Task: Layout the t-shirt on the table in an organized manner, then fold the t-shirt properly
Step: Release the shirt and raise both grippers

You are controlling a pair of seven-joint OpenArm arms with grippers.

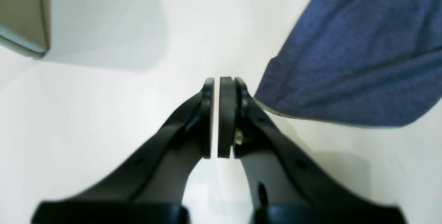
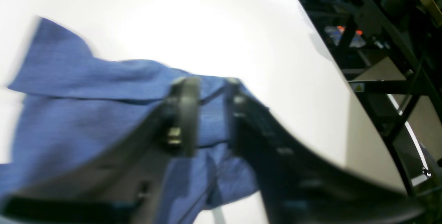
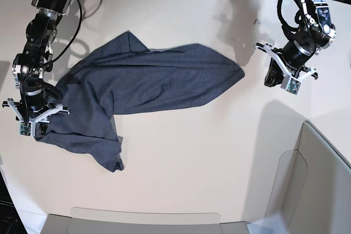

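The dark navy t-shirt lies crumpled and partly spread across the left and middle of the off-white table, one pointed end reaching right. My right gripper stands over the shirt's left edge. In the right wrist view its fingers stand apart, open, with the blue t-shirt lying under and between them on the table. My left gripper hovers right of the shirt's tip. In the left wrist view it is shut on nothing, the t-shirt just to its right on the table.
A grey-beige bin wall rises at the table's front right corner, and its corner shows in the left wrist view. Another low wall runs along the front edge. The table's edge and dark framework lie left of my right gripper.
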